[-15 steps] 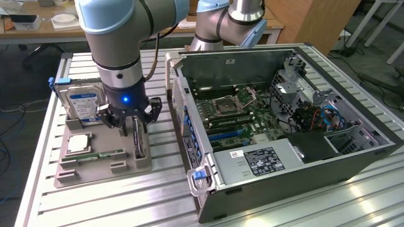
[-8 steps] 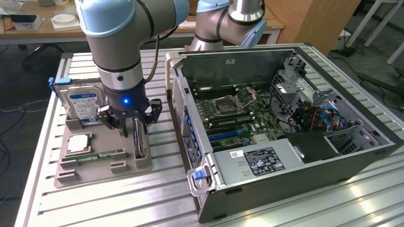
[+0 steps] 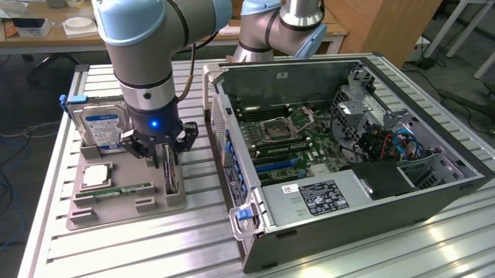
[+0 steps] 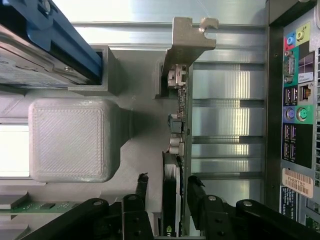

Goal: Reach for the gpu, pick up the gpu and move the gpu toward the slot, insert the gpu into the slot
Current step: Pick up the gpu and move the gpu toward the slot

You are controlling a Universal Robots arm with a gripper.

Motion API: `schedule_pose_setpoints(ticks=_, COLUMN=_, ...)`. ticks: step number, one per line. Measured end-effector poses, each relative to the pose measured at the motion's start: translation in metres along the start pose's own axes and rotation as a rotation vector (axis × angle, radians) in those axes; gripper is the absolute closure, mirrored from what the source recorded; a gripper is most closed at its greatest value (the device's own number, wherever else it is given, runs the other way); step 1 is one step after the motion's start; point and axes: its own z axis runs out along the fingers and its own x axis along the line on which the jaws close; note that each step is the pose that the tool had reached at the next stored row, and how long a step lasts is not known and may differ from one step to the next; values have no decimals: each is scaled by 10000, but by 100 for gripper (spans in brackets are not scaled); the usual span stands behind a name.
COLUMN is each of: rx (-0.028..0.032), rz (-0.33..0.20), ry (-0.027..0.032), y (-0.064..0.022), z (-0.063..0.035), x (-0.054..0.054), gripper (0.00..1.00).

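Beneath the gripper (image 4: 170,184), the edge-standing gpu (image 4: 176,130) runs twelve-to-six in the exterior view; open jaws seemingly straddle it, untouching.

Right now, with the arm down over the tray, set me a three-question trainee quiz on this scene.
1. True or false: the graphics card lies flat in the grey tray.
2. The gripper has open fingers straddling: A the hard drive, B the graphics card, C the memory stick.
3. Fill in: the computer case stands at the exterior view's ____ of the tray.
Key: 1 false, it stands on edge; 2 B; 3 right.
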Motion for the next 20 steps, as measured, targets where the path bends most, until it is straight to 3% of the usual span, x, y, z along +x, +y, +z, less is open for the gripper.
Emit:
schedule_pose_setpoints(ticks=3, rx=0, rz=1, ry=0, y=0, z=1, x=0, gripper=56)
schedule_pose_setpoints(ticks=4, rx=0, rz=0, ry=0, y=0, z=1, x=0, gripper=63)
schedule_pose_setpoints(ticks=6, rx=0, rz=1, ry=-1, y=0, z=1, x=0, gripper=63)
schedule_pose_setpoints(ticks=7, rx=0, rz=0, ry=0, y=0, z=1, x=0, gripper=70)
schedule_pose_setpoints(ticks=20, rx=-1, rz=0, ry=-1, y=0, z=10, x=-23, gripper=70)
